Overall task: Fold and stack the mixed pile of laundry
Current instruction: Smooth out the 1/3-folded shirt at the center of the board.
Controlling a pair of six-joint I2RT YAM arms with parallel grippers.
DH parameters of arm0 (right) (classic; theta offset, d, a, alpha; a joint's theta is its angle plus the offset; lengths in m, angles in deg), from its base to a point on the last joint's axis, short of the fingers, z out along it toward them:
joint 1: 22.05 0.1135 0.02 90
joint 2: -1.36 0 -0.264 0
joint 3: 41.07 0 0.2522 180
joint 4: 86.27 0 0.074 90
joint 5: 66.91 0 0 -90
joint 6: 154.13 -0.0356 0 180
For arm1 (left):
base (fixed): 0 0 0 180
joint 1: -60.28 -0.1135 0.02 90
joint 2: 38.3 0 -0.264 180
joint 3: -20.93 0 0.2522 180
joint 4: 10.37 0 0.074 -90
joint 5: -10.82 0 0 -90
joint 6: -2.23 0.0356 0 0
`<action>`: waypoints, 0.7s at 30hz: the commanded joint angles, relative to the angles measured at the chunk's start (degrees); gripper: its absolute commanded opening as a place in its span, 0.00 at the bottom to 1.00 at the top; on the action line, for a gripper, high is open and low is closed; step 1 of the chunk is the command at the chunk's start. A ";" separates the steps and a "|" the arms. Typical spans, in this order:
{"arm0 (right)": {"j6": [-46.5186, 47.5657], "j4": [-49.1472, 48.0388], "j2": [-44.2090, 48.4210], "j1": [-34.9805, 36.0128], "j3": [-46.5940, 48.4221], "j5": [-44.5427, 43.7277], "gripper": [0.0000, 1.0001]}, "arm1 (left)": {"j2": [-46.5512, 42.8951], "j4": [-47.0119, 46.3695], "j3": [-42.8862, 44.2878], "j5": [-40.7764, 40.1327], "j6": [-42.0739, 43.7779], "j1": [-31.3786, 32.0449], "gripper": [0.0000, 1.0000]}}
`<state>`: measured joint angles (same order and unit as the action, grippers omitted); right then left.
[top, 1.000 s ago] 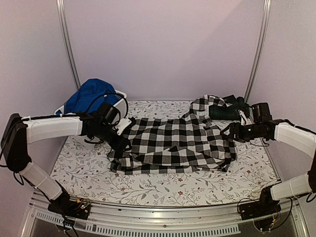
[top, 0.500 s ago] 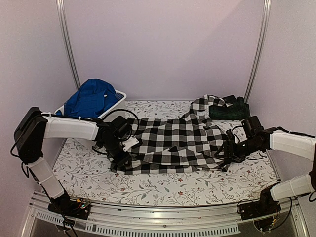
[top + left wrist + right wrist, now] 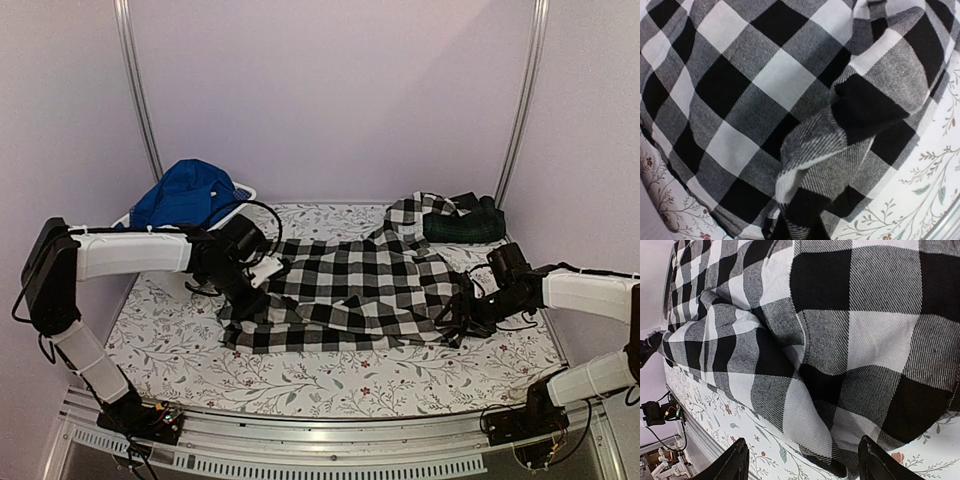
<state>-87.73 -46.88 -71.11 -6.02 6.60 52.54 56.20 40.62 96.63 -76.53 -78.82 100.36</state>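
The black-and-white checked shirt (image 3: pixel 350 285) lies spread across the middle of the flowered table. My left gripper (image 3: pixel 256 288) is shut on a bunched fold of the shirt (image 3: pixel 830 165) at its left edge, and the cloth hides the fingers in the left wrist view. At the shirt's right edge, my right gripper (image 3: pixel 458 315) is low and open. In the right wrist view, the shirt's hem (image 3: pixel 840 450) lies between the spread fingertips (image 3: pixel 737 460). A dark tartan garment (image 3: pixel 462 225) lies at the back right. A bright blue garment (image 3: pixel 185 195) is heaped at the back left.
The blue garment sits in a white tub (image 3: pixel 240 197) at the table's back left corner. Metal posts (image 3: pixel 135 90) rise at both back corners before the lilac walls. A metal rail (image 3: pixel 330 440) runs along the front edge. Bare flowered tablecloth (image 3: pixel 330 375) shows in front of the shirt.
My left gripper has dropped onto the shirt's left edge and shut on it. The right gripper has come down and inward to the right hem, still open.
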 commanded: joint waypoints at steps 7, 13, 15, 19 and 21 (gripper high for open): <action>0.53 -4.20 -4.31 1.42 -0.86 0.46 0.62 | 3.95 -2.68 15.82 -7.88 0.49 -5.88 0.00; 1.35 -5.10 -6.26 1.68 -0.96 2.12 0.59 | 12.31 -1.19 24.79 -9.78 1.58 -7.88 0.00; 1.31 -4.78 -5.88 1.77 -0.95 2.03 0.59 | 13.99 -0.69 26.44 -10.26 1.68 -8.43 0.00; 1.27 -3.87 -5.43 2.98 -0.54 1.89 0.59 | 15.46 -0.75 28.08 -9.01 1.61 -9.31 0.00; 1.12 -3.62 -5.34 3.45 -0.66 1.42 0.49 | 15.82 -0.89 28.41 -8.77 1.89 -9.38 0.00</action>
<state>-86.81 -50.71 -77.25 -3.98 5.97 53.70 71.72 39.31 122.40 -85.31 -77.81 92.01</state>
